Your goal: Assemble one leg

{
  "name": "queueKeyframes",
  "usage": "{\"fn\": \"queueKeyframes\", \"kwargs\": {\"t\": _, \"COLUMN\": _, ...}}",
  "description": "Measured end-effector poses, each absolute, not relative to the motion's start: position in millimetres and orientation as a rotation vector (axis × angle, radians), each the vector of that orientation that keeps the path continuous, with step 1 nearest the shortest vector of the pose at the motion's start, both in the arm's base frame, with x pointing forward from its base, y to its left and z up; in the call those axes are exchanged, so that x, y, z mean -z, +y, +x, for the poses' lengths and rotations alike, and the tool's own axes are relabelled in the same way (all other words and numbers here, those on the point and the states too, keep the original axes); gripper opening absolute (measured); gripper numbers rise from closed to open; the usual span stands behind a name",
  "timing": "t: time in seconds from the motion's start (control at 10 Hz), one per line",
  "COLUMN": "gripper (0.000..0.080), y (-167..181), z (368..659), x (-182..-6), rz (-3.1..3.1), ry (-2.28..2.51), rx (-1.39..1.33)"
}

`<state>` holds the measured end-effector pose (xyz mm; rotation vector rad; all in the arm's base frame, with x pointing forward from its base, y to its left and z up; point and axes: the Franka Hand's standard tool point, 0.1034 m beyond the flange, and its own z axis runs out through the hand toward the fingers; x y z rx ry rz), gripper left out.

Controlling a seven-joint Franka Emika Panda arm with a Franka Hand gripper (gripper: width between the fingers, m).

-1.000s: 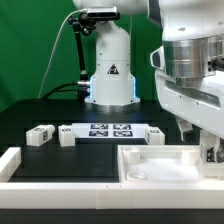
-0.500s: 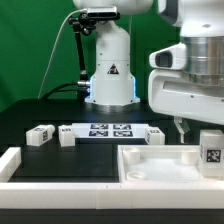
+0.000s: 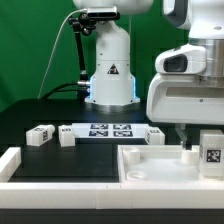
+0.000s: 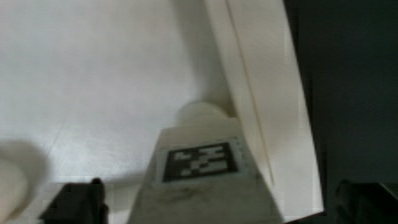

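Observation:
One leg (image 3: 211,150), a small white block with a black-and-white tag, stands upright in the corner of the wide white tray-like part (image 3: 150,168) at the exterior view's right. My gripper (image 3: 193,146) hangs just above and beside it. In the wrist view the leg (image 4: 210,165) lies between the two dark fingertips (image 4: 75,202), against the tray's raised wall (image 4: 258,90). The jaws stand wide apart with a gap on both sides of the leg, so my gripper (image 4: 217,206) is open and holds nothing.
Three more legs (image 3: 40,135), (image 3: 67,136), (image 3: 157,135) lie on the black table around the marker board (image 3: 108,130). A white raised rail (image 3: 12,160) runs along the front and left. The robot base (image 3: 108,75) stands behind.
The gripper has moved slightly sideways over the tray corner, uncovering the leg, which stays standing in the corner. Over the last half second it shifted slightly.

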<state>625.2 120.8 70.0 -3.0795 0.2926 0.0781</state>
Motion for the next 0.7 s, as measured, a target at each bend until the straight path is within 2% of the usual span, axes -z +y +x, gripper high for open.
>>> {"fn": "queueKeyframes", "kwargs": {"t": 0.2, "gripper": 0.0649, "y": 118.7, "z": 626.5, "x": -70.9, "rz": -3.089, "ry": 0.079, "rx": -0.07}}
{"fn": "queueKeyframes", "kwargs": {"t": 0.3, "gripper": 0.0612, "y": 118.4, "z": 626.4, "x": -70.6, "rz": -3.089, "ry": 0.017, "rx": -0.069}}
{"fn": "queueKeyframes", "kwargs": {"t": 0.4, "gripper": 0.0612, "y": 118.5, "z": 626.3, "x": -70.3, "rz": -3.089, "ry": 0.028, "rx": -0.07}}
{"fn": "queueKeyframes", "kwargs": {"t": 0.5, "gripper": 0.0397, "y": 118.4, "z": 626.3, "x": -70.2, "rz": -3.089, "ry": 0.028, "rx": -0.07}}
{"fn": "queueKeyframes", "kwargs": {"t": 0.6, "gripper": 0.0397, "y": 118.4, "z": 626.2, "x": -70.1, "rz": -3.089, "ry": 0.028, "rx": -0.071}}
{"fn": "queueKeyframes", "kwargs": {"t": 0.7, "gripper": 0.0285, "y": 118.4, "z": 626.2, "x": -70.1, "rz": -3.089, "ry": 0.042, "rx": -0.071}}
